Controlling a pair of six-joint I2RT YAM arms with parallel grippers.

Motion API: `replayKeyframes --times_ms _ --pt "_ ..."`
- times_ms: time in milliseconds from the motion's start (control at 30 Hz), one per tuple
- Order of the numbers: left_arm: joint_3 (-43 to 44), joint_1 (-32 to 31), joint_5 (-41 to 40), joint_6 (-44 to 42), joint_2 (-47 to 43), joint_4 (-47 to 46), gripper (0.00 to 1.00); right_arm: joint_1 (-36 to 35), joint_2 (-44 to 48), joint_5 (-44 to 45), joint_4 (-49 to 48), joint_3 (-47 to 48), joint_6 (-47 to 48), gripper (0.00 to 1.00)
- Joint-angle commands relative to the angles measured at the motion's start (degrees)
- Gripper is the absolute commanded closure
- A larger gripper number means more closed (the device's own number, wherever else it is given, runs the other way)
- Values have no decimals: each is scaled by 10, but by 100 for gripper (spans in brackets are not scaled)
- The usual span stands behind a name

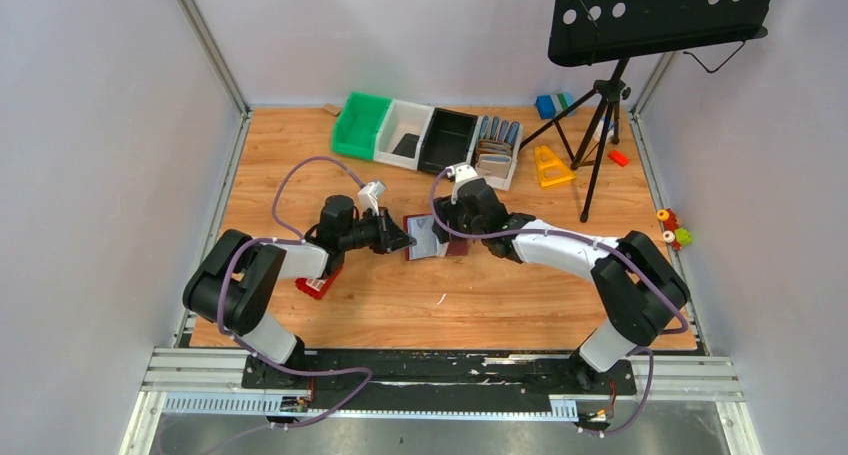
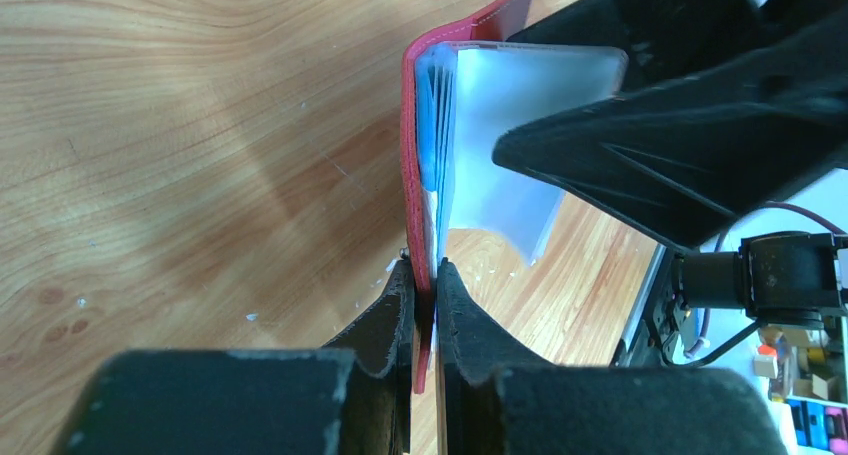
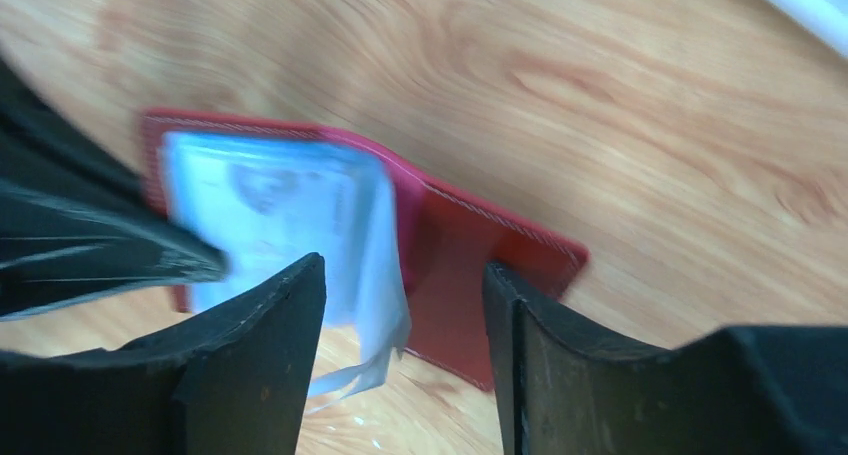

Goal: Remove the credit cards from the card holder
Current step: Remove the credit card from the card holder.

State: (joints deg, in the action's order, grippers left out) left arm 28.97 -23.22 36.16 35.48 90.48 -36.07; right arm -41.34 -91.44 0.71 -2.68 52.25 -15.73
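Card holder held open above tabletop between my tools; left tool pinched shut on red cover edge. Clear sleeves, pale card inside, fan toward right tool: jaws half apart astride sleeve edge, gripping nothing. Right arm nearer cards.

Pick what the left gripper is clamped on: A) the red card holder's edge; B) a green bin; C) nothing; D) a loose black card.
A: the left wrist view shows the left gripper pinching the card holder by its red cover edge.
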Motion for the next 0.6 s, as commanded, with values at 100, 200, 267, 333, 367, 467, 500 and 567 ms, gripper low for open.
replayKeyframes --times_ms 100,200,267,333,367,467,500,567 --pt "8 -1 8 -7 9 -35 100 20 25 136 83 -16 15 49" --pt "10 -1 10 -8 13 -36 100 41 36 117 84 -27 13 48" --pt "12 -1 13 -8 14 -35 100 48 41 90 85 -26 17 48" --pt "14 -1 17 -8 16 -35 100 49 49 71 93 -19 17 47" --pt "15 -1 19 -8 17 -35 100 49 53 57 96 -14 21 46" --pt "18 -1 23 -3 24 -35 100 47 63 -6 123 15 29 42" --pt "18 -1 25 -1 27 -35 100 48 69 -29 127 23 26 42" --pt "21 -1 28 2 33 -37 100 45 85 -62 124 30 20 43"
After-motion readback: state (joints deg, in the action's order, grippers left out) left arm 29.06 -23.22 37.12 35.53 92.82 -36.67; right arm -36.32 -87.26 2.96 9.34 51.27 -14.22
